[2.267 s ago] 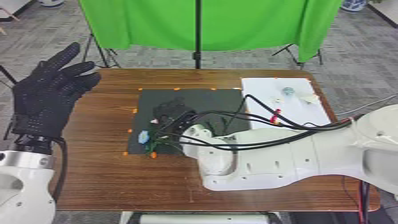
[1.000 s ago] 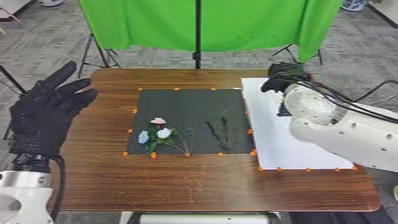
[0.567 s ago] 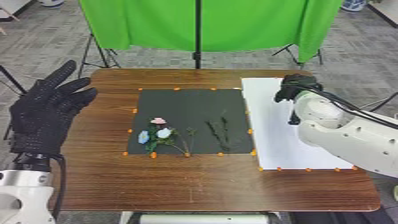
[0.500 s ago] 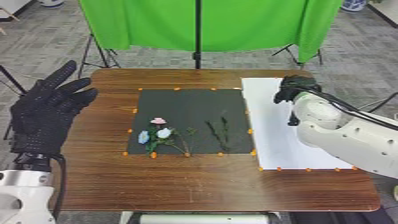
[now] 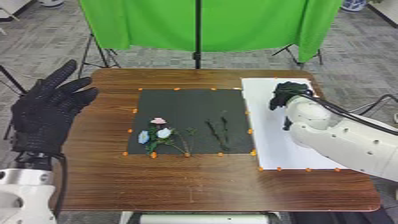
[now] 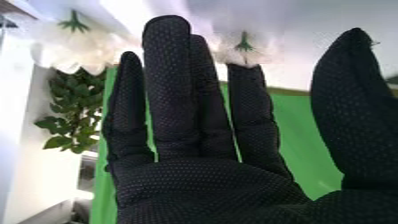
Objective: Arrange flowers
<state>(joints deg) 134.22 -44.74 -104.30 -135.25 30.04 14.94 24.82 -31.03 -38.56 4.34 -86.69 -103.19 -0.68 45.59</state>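
In the head view I've got the brown wooden table (image 5: 195, 185) in front of me, with a black mat (image 5: 178, 102) on it and, just beside that on the right, a white sheet (image 5: 311, 157), both edged with small orange markers (image 5: 154, 155). On the mat's near left part lie a pink flower (image 5: 158, 121), a blue flower (image 5: 143, 137) and a white flower (image 5: 163, 133), close together with their greenery; thin dark green stems (image 5: 224, 134) lie apart from them, nearer the sheet. My left hand (image 5: 44, 117) is raised at the table's left side, fingers spread wide. My right hand (image 5: 291, 94) is over the far part of the white sheet, and along with its arm and black cables (image 5: 353, 114) it blocks some of that sheet from me. I can't make out the small dark shape (image 5: 287, 124) beside the forearm. A green cloth (image 5: 138, 25) hangs beyond the table, a dark pole (image 5: 197, 30) in front of it. Over on the right wrist view, that hand (image 6: 213, 195) is wide, fingers straight and thumb well away from them. White blooms (image 6: 75, 45) with green bases show near the fingertips; one is partly covered by a finger, and I can't tell whether they touch. The leafy greenery (image 6: 75, 107) is partly cut off by pale, blurred surroundings I can't sort out.
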